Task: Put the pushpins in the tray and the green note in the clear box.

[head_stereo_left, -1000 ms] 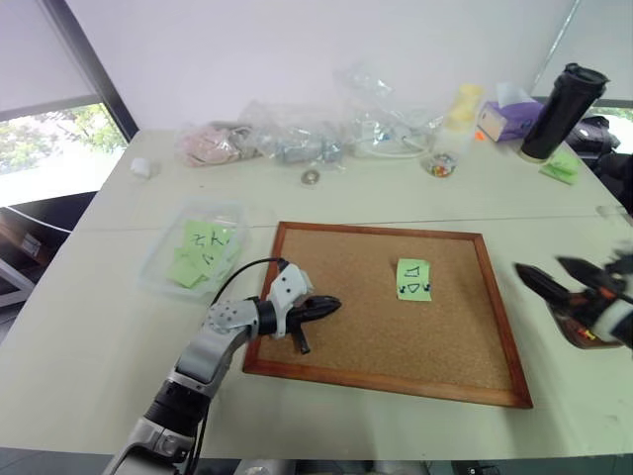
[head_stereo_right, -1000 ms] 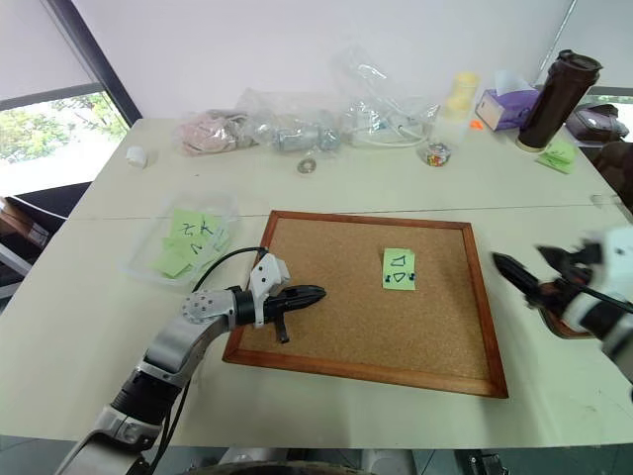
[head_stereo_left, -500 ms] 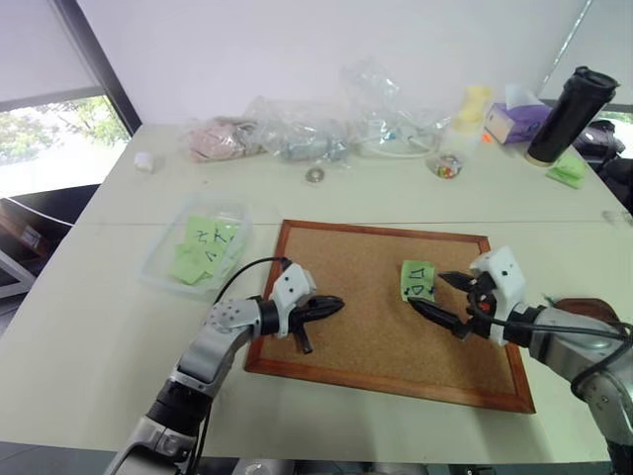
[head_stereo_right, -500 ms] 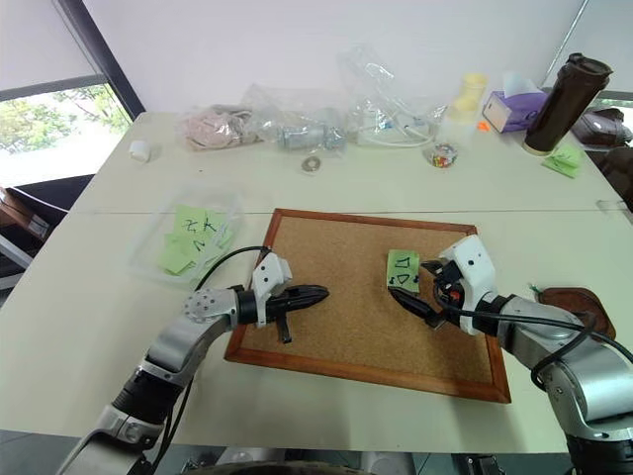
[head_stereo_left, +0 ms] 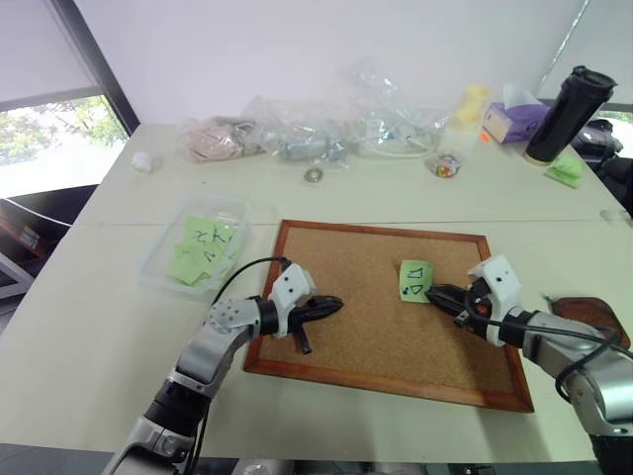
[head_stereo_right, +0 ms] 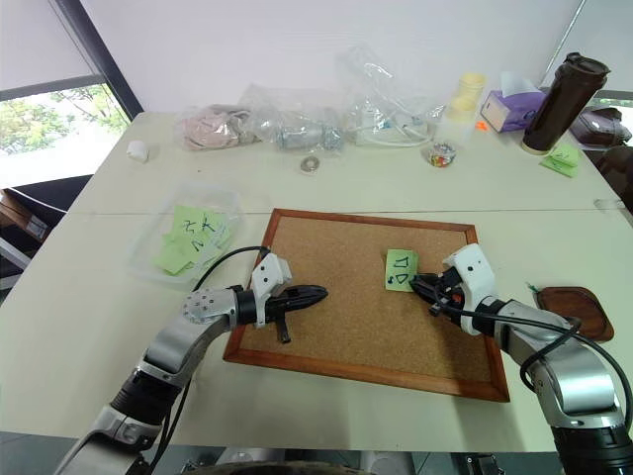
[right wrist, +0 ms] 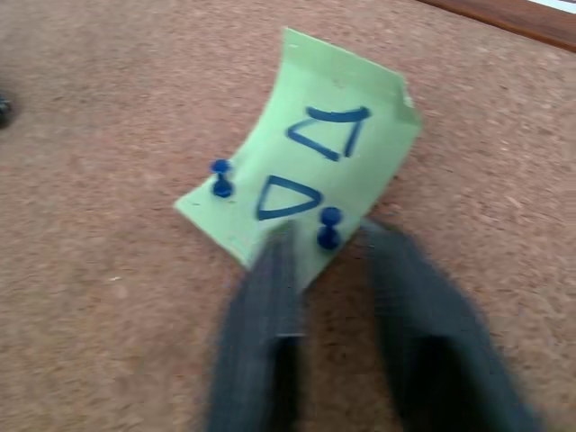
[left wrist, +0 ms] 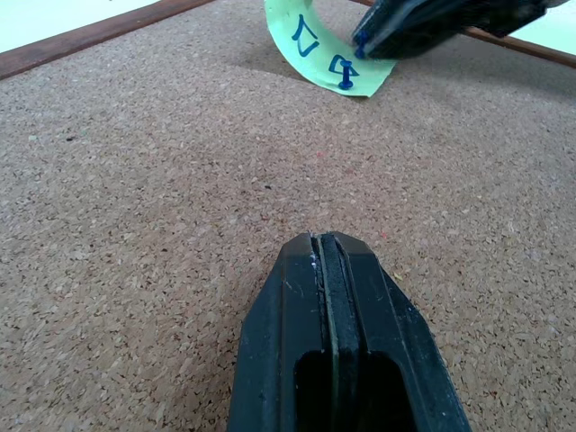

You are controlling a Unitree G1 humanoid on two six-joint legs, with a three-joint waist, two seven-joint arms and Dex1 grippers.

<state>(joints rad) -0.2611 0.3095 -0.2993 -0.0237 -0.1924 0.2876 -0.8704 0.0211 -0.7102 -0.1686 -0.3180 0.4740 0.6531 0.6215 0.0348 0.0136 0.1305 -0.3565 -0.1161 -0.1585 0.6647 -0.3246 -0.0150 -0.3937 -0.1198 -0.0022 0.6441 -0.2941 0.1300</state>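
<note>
Two pushpins (right wrist: 222, 177) hold the green note (head_stereo_left: 414, 279) to the cork board (head_stereo_left: 346, 336), about 2 o'clock from the board's centre. They sit at the note's 5 and 7 o'clock corners.

We see the right gripper (head_stereo_right: 415, 284) at the 5 o'clock pin with its fingers closing in around it, but they do not grip it yet. The left gripper (head_stereo_left: 331, 304) is pressed together and empty, over the board's 8 o'clock area.

The pins are tiny, hard and slick, so we pinch each by the head and pull straight out. The note is thin paper and already curling, so we take it by the lifted free edge.

The tray (head_stereo_right: 569, 302) is at 3 o'clock off the board and the clear box (head_stereo_left: 163, 252) at 10 o'clock.
</note>
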